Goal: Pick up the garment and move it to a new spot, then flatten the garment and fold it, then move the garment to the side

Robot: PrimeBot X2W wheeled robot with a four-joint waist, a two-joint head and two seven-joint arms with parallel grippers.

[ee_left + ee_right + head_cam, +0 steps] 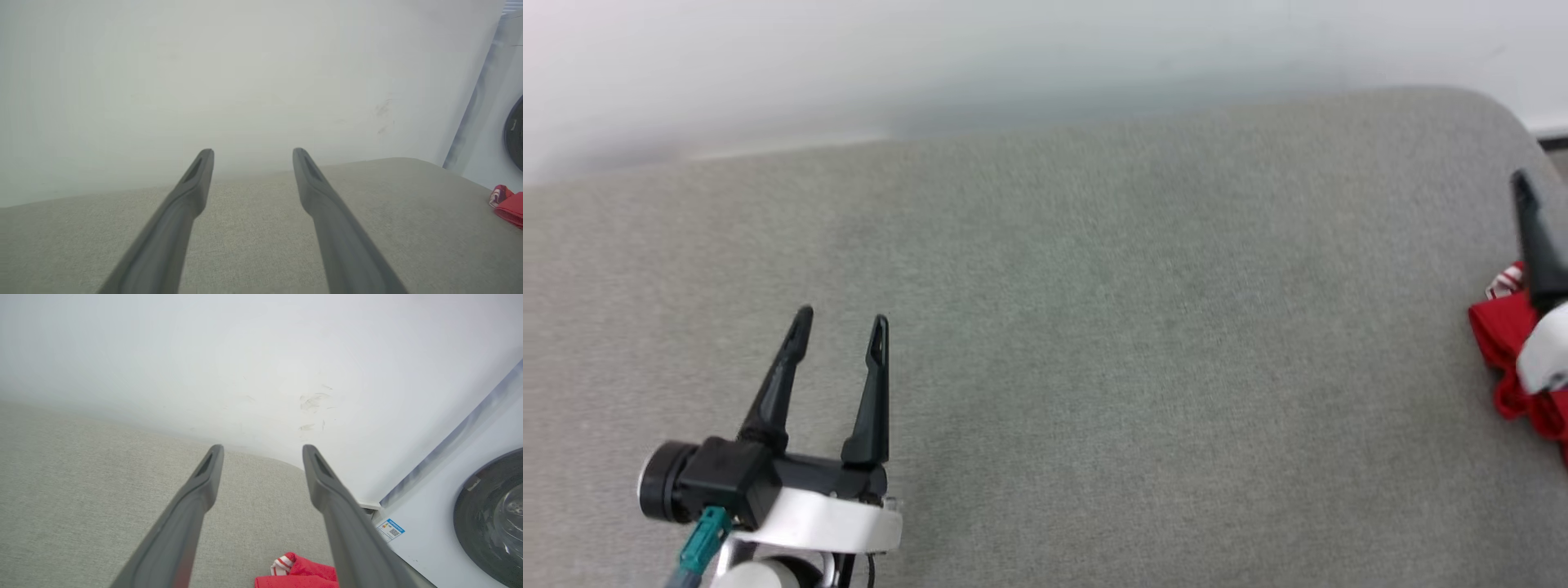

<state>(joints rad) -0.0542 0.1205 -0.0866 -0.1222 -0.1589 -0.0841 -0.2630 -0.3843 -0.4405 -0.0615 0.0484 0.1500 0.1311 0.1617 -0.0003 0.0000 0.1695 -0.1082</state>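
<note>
The garment (1503,335) is a bunched red cloth with red-and-white striped trim, lying at the far right of the grey cushioned surface (1094,343). One dark finger (1535,237) of my right arm stands over it at the head view's right edge. In the right wrist view my right gripper (262,455) is open, and the garment (302,573) lies below, between its fingers, untouched. My left gripper (840,327) is open with nothing in it, far to the left of the garment. The left wrist view has that gripper (252,157) over bare cushion, with the garment (508,206) at the far right.
A pale wall (931,65) runs behind the cushion. A white washing machine (461,522) with a dark round door (490,514) stands just past the cushion's right end. The cushion's rounded corner (1494,114) is near the garment.
</note>
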